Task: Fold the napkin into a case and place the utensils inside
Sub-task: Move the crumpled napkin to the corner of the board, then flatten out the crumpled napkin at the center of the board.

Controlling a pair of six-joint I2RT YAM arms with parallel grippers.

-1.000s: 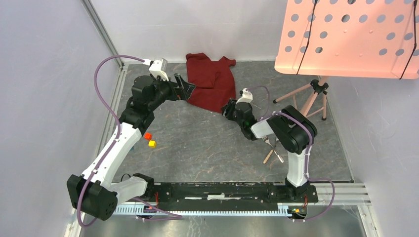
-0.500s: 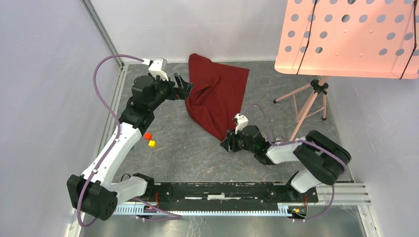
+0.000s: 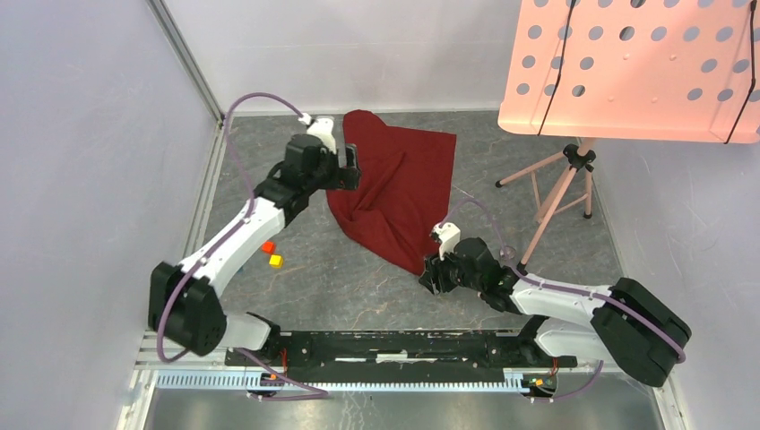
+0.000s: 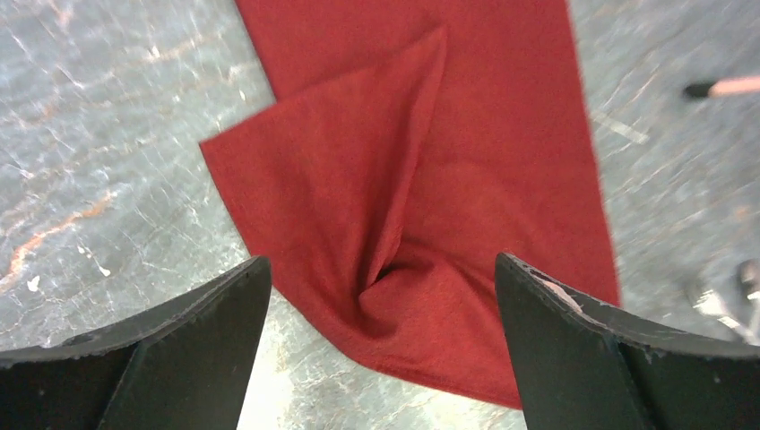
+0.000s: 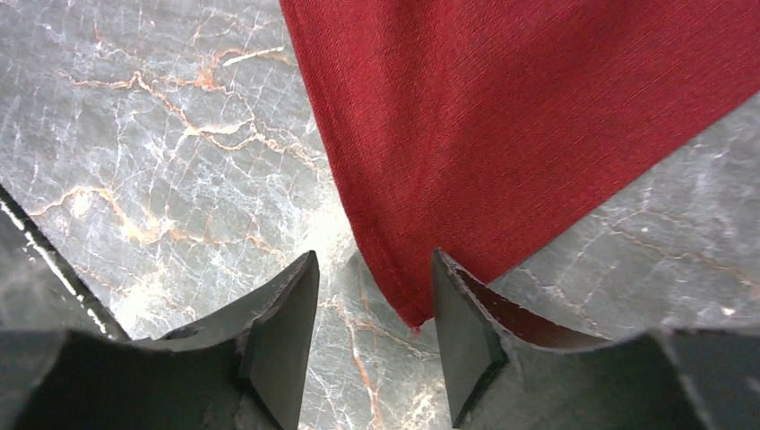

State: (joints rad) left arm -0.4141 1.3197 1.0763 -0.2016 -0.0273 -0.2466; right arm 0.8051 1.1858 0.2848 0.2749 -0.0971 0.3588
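"Maroon cloth, thin and limp: the napkin (image 3: 399, 193) lay spread on the grey marbled table (image 3: 358, 269), toward the far side, with a loose pucker rising near its left edge. How would you have said it handled?"

"Light and soft, with no stiffness at all, I judged. It would drape and drag rather than slide, and a lift from the middle would only bunch it. The corners and edges were the places to pinch, low against the table."

"And the arms?"

"The left arm reached far forward with its wrist tipped down. The left gripper (image 3: 349, 170) hung above the napkin's left edge, right over that pucker. Its fingers (image 4: 179, 358) were spread wide and held nothing."

"The right?"

"Stretched low and leftward across the table, the right gripper (image 3: 431, 273) sat at the napkin's near corner. Its fingers (image 5: 278, 331) were partly apart, and the corner's tip lay in the gap between them. Nothing was pinched; the cloth lay flat."
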